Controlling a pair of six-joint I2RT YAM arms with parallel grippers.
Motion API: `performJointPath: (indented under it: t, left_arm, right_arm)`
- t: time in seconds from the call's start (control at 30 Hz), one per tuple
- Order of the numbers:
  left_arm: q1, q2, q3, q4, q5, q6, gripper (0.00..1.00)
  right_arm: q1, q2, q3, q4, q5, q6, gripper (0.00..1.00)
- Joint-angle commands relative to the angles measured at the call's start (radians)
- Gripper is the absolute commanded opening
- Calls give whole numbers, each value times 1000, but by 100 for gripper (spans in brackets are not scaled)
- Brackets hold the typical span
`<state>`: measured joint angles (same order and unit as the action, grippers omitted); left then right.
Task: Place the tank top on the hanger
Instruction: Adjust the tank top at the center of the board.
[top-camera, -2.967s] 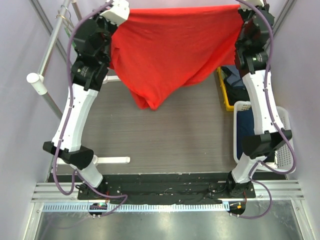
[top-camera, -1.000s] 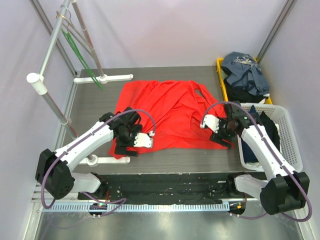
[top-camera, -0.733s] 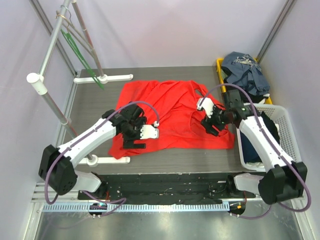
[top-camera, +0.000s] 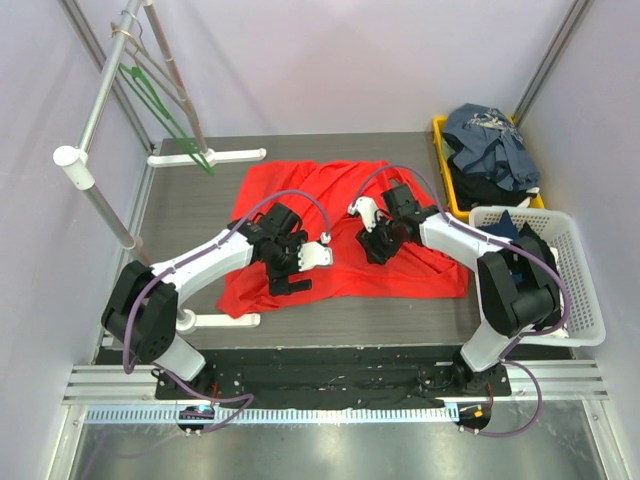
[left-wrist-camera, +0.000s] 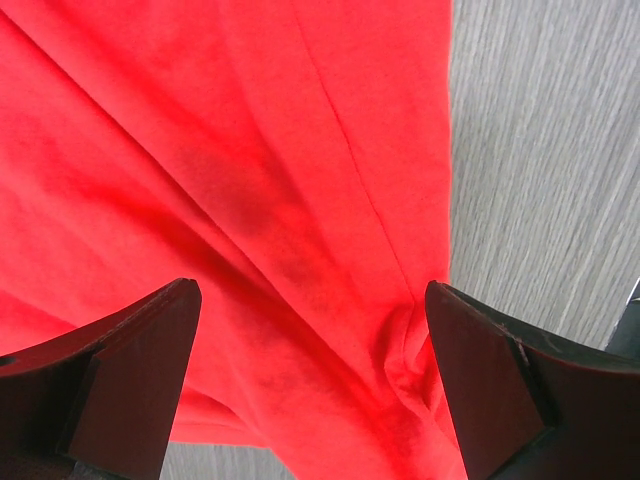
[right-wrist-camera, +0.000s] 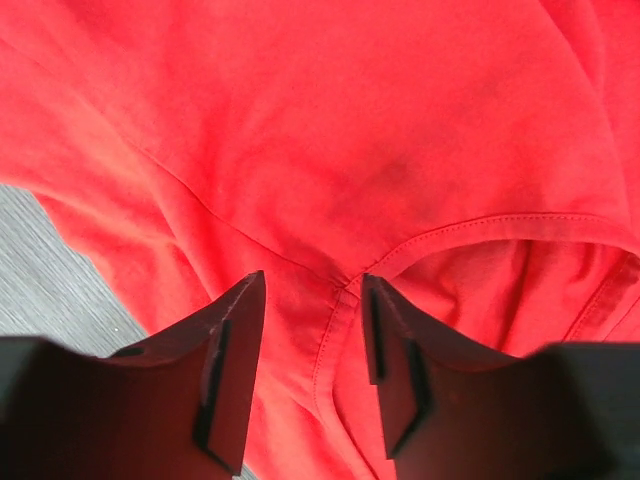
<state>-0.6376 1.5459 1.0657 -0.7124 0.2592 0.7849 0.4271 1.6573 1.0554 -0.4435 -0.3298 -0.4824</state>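
Both arms bend low over the tank top (top-camera: 340, 200), which lies flat on the tabletop (top-camera: 190, 210). Left fingers (left-wrist-camera: 130, 380) are spread wide above its near left part, holding nothing. Right fingers (right-wrist-camera: 230, 370) stand a little apart with a seam between them. The hanger (top-camera: 160, 110) hangs far left.

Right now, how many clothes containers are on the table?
2, both on the right side: the yellow bin at the far corner and the white basket just in front of it. None seems hidden.
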Motion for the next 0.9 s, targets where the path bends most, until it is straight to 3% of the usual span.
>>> performJointPath:
  t: [0.0, 0.47, 0.6, 0.73, 0.87]
  left_arm:
    - [-4, -18, -13, 37, 45, -16, 100]
    - [-4, -30, -44, 45, 48, -27, 100]
    - [-4, -41, -56, 54, 46, -27, 100]
    - [-4, -43, -62, 53, 38, -27, 100]
    - [-4, -52, -67, 53, 32, -24, 100]
  right_arm:
    - [13, 13, -12, 17, 3, -7, 48]
    - [21, 55, -20, -43, 17, -61, 41]
    - [24, 64, -17, -46, 18, -61, 31]
    - [25, 53, -9, -61, 24, -68, 10]
    - [25, -6, 9, -106, 40, -93, 5]
